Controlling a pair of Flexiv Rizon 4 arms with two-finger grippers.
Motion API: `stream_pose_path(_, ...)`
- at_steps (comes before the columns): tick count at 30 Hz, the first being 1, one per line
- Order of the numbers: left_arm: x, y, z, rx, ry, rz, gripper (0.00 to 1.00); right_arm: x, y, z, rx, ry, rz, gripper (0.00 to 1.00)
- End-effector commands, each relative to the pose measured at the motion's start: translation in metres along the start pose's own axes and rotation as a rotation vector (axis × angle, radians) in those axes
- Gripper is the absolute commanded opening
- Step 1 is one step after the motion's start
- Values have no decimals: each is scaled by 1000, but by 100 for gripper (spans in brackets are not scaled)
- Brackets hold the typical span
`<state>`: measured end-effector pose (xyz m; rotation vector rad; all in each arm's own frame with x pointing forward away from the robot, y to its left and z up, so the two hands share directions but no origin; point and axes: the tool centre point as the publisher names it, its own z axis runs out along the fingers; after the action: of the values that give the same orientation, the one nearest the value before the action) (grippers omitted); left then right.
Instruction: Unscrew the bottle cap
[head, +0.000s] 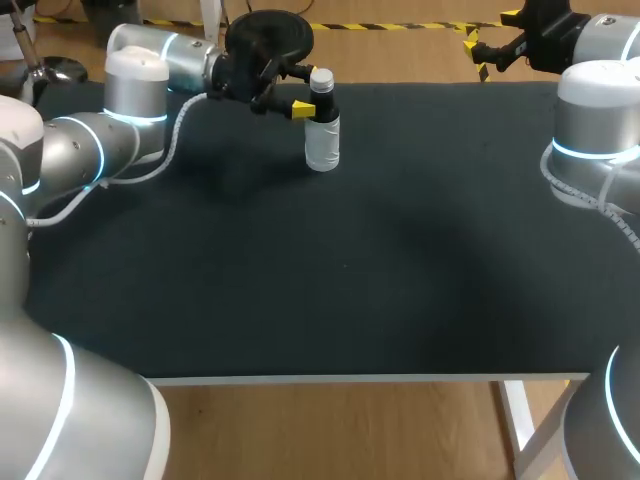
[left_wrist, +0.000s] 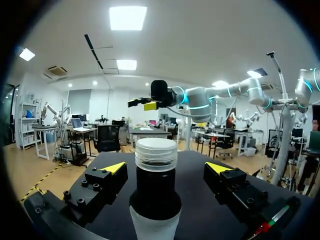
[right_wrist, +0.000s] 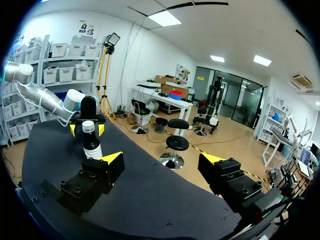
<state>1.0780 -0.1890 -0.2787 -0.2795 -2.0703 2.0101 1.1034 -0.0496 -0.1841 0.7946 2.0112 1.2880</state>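
The left wrist view alone shows the clearance at the left gripper (left_wrist: 166, 168): its jaws stand wide open, one finger on either side of the bottle (left_wrist: 155, 200), with a gap on both sides and nothing gripped; the white ribbed cap (left_wrist: 156, 152) sits on the dark neck, about level with the yellow tips. The head view hides that gap but gives position: the bottle stands upright on the table (head: 400, 280) at 12 o'clock, near the far edge; the left arm (head: 140, 95) enters from 10 o'clock and lies roughly level towards it; both of its yellow tips can be made out there. The right wrist view shows the right gripper (right_wrist: 162, 159) with jaws wide open and empty, the bottle well ahead of its fingers; in the head view the right arm (head: 595, 110) is held at 2 o'clock, well apart from the bottle. The bottle's base is cut off in the left wrist view.
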Motion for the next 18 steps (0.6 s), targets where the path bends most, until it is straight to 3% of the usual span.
stream_pose_path(1, -10, 5, 1, 10, 188, -2, 100, 0, -1, 0, -2, 1, 0, 100)
stream_pose_path(18, -11, 6, 12, 3, 225, -2, 100, 0, -1, 0, -2, 1, 0, 100)
